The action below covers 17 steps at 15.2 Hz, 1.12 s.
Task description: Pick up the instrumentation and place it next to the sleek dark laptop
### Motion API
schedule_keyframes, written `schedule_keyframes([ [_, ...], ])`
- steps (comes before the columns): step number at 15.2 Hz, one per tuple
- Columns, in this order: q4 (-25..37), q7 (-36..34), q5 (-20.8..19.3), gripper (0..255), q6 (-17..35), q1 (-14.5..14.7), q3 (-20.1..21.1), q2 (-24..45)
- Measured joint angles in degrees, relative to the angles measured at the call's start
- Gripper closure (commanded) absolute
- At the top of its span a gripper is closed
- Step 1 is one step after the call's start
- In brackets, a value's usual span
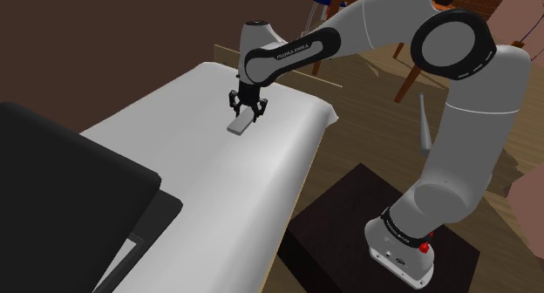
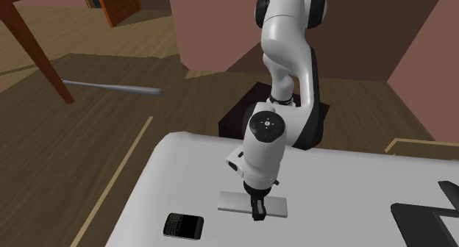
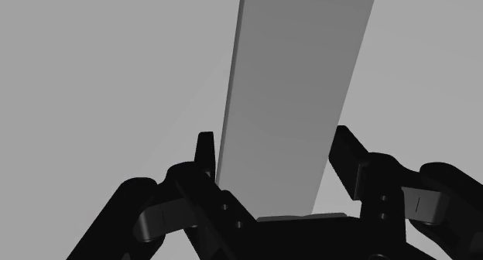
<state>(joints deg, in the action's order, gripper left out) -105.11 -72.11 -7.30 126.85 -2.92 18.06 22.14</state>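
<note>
Wrist view: plain grey flat long slab (image 3: 294, 88) between spread jaws, not clasped

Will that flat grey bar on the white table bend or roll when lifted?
The grey bar looks straight-edged and boxy, so probably stiff. Its flat faces make rolling unlikely. Its plain smooth sides might slip in the end effector.

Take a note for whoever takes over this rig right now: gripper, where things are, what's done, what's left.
Gripper: low over the white table, jaws open astride the grey slab.
Slab: lying flat, well away from the dark laptop at the table's other end.
Done: approach and alignment.
Left: grasp, lift, carry, set down beside the laptop.
</note>
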Motion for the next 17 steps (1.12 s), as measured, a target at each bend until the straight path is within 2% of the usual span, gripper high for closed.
schedule_keyframes([
  [5,0.2,0.0,0.0,255,-0.3,0.0,0.0,-0.1],
  [17,3.8,1.0,1.7,255,-7.7,-0.5,0.7,-4.1],
])
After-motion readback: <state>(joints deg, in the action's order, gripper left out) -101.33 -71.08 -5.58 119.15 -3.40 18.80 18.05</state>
